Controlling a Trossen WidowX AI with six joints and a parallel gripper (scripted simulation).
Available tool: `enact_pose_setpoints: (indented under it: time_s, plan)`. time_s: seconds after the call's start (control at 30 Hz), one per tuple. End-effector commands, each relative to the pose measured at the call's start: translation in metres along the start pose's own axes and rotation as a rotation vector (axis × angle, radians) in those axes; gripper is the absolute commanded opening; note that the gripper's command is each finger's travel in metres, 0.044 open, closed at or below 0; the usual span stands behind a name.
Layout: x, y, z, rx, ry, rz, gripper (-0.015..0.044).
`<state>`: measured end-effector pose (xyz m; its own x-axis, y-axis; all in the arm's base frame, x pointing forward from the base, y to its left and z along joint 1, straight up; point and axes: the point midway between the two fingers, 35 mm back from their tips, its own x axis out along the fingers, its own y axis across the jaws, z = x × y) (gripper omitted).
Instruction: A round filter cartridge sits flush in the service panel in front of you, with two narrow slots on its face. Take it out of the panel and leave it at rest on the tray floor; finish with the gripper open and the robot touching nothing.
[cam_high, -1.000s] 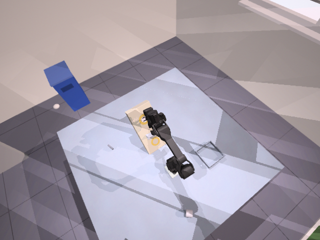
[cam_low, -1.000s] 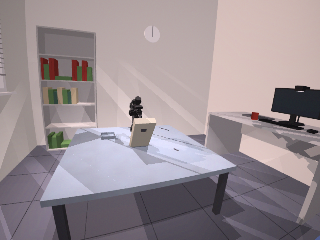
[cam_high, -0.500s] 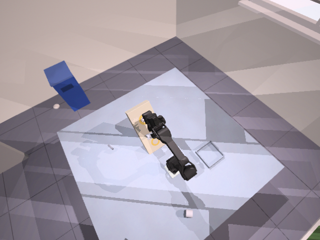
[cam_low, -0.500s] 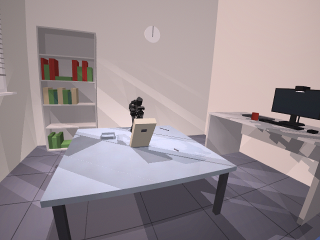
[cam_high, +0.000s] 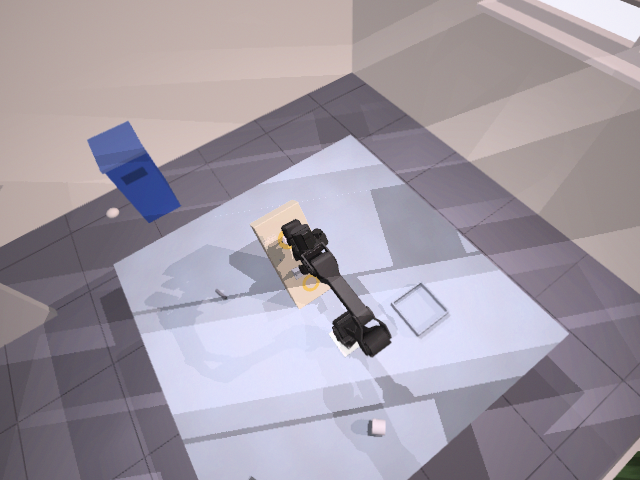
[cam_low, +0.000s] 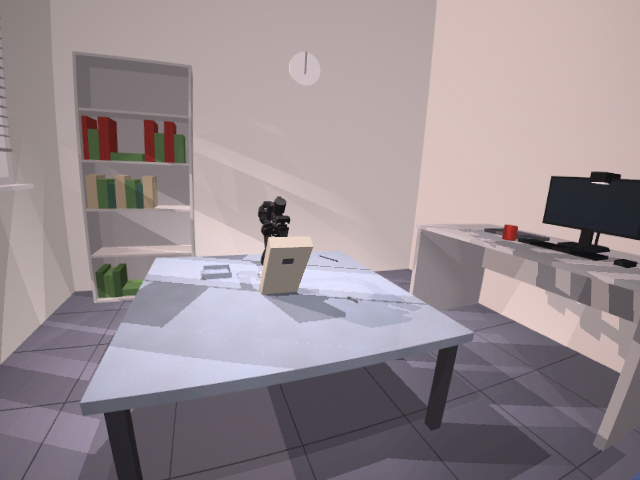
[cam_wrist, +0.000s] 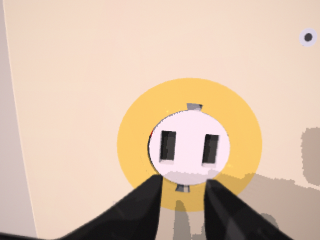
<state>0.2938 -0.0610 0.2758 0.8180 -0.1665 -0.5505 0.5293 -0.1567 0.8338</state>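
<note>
The round white cartridge (cam_wrist: 190, 150) sits in the panel (cam_high: 266, 229) (cam_low: 284, 276) (cam_wrist: 75, 100) inside a yellow ring, its two dark slots upright and side by side in the wrist view. Small notches show above and below it. My gripper (cam_wrist: 183, 186) is narrowly open, with nothing between the fingertips. In the wrist view the tips overlap the cartridge's lower edge; I cannot tell whether they touch it. In the top view the arm hides the cartridge and the fingertips. The square grey tray (cam_high: 406, 319) (cam_low: 216, 276) stands on the table with nothing visible in it.
A second yellow ring (cam_high: 310, 283) is on the panel's lower part, beside a partly hidden pale fitting. A small grey rod (cam_high: 221, 293) (cam_low: 352, 299) lies behind the panel. A pale cylinder (cam_high: 378, 427) stands beyond the arm's base. A blue bin (cam_high: 155, 193) is off the table.
</note>
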Motion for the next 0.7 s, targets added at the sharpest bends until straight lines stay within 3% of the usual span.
enact_pose_setpoints:
  time_s: [0.0,0.67]
  plan:
    - [0.008,-0.001,0.001,-0.004,-0.005,-0.004,0.0089]
    - [0.031,-0.003,0.001,-0.004,-0.005,-0.003,0.0089]
